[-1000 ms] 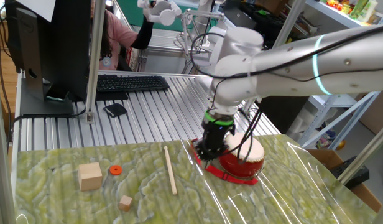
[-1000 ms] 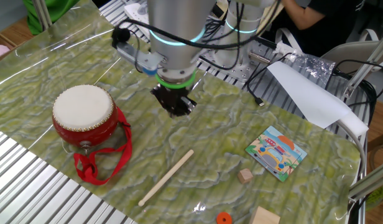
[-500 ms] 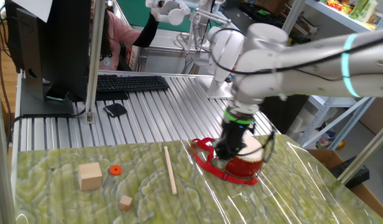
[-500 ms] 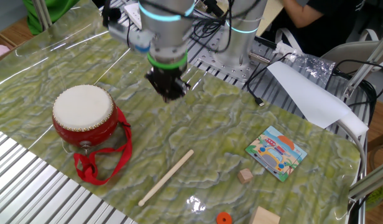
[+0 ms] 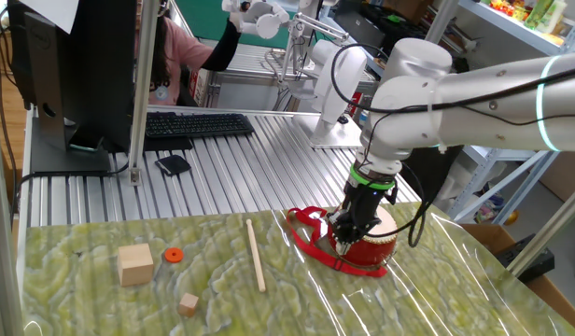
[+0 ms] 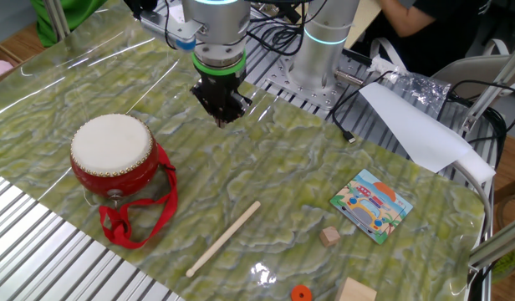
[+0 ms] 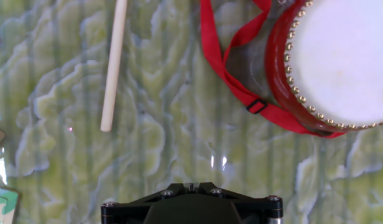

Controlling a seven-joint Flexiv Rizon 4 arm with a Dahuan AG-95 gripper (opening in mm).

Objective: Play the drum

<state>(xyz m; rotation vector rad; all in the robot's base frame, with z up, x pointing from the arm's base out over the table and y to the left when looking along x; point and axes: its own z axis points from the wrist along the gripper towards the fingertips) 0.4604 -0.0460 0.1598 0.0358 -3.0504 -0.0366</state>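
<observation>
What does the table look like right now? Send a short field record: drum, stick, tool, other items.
drum: red body, cream skin, upright on the green mat, untouched
strap: red loop lying on the mat beside the drum
stick: thin wooden rod flat on the mat, apart from the drum, not held
tool: shut, empty, pointing down above the mat, off to the side of the drum
other items: picture card, small wooden cube, larger wooden block, orange disc

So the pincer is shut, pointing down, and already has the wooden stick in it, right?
Not quite. The pincer is shut and points down, but it holds nothing: the other fixed view shows the wooden stick lying on the green mat, apart from the drum.
</observation>
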